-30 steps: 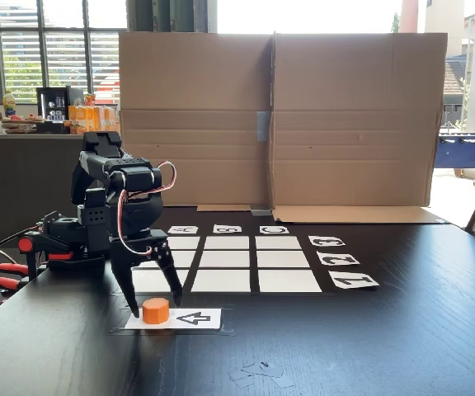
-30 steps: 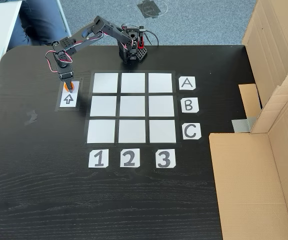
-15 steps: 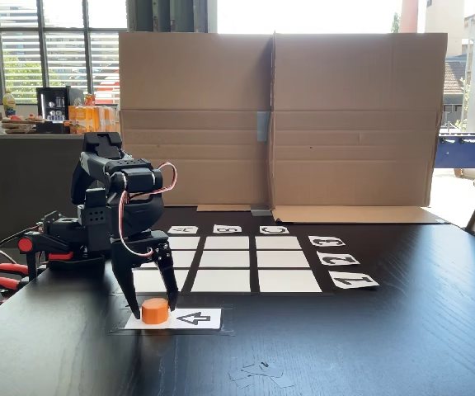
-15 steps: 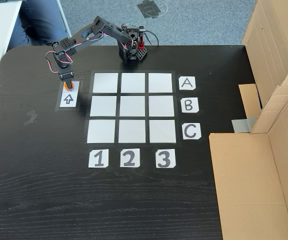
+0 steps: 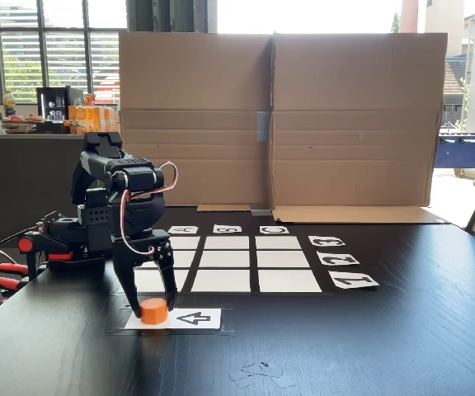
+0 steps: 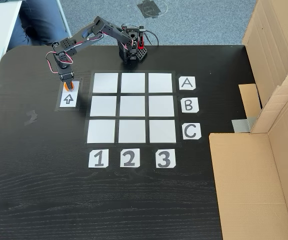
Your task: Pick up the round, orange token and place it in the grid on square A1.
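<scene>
Nothing placed yet: token (image 5: 153, 310) sits on the arrow card (image 5: 190, 318), outside the grid (image 6: 132, 108). Gripper (image 5: 150, 307) straddles it, jaws narrowed around it, grip unconfirmed. Lift and carry to square A1 (image 6: 105, 83) remain.

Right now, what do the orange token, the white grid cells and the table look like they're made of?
Small orange cylindrical token: likely plastic, going by its uniform saturated colour and smooth matte sides. White rectangular grid cells: apparently paper, flat and matte with crisp cut edges. Black table: wood or a wood-look laminate, since grain lines show under a dull sheen; which one can't be told.
</scene>
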`<state>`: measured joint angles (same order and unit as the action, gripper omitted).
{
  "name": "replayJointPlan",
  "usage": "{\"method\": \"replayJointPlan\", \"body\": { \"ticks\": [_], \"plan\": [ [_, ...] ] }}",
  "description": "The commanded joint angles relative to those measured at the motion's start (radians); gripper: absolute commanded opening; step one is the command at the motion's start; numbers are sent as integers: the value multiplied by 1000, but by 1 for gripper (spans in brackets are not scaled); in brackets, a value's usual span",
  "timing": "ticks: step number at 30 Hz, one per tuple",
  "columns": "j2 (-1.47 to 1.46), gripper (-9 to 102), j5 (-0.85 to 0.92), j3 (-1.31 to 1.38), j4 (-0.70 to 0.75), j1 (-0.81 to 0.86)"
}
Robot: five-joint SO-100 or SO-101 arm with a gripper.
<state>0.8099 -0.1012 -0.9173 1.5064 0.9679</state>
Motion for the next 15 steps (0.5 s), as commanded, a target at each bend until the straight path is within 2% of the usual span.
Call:
{"method": "replayJointPlan", "body": {
  "ticks": [1,15],
  "plan": [
    [75,-1,2,40,-12,0],
    [376,-1,-3,11,26,91]
  ]
}}
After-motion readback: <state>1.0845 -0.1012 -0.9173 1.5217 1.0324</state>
